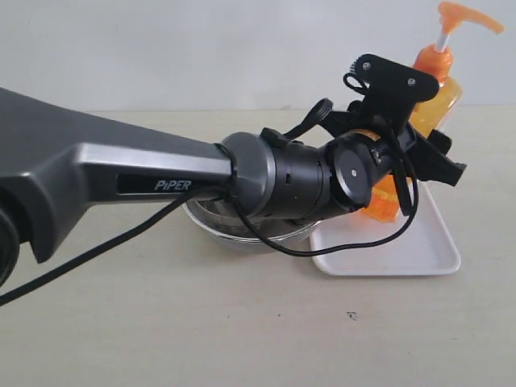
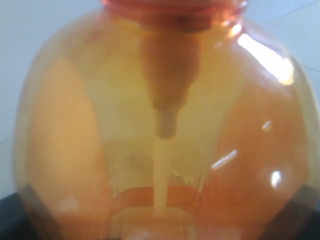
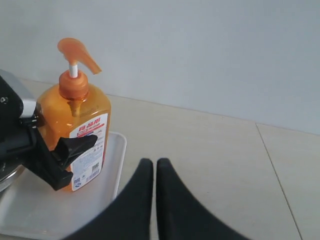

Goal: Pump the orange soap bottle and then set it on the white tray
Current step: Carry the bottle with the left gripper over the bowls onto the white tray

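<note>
The orange soap bottle (image 1: 439, 93) stands over the far part of the white tray (image 1: 403, 254), leaning slightly, with its pump head up. My left gripper (image 1: 439, 153) is shut on the bottle's body about mid-height; one black finger (image 3: 75, 144) crosses the white-and-red label. Whether the bottle's base touches the tray I cannot tell. In the left wrist view the bottle (image 2: 165, 125) fills the picture, its inner tube showing. In the right wrist view the bottle (image 3: 75, 115) is held over the tray (image 3: 30, 210). My right gripper (image 3: 154, 165) hangs shut and empty beside the tray, apart from the bottle.
A round steel mesh strainer bowl (image 1: 218, 230) sits just left of the tray, under my left arm, with its rim (image 3: 5, 175) touching the tray's side. A black cable loops from the wrist over the tray's near edge. A pale wall rises behind the beige table.
</note>
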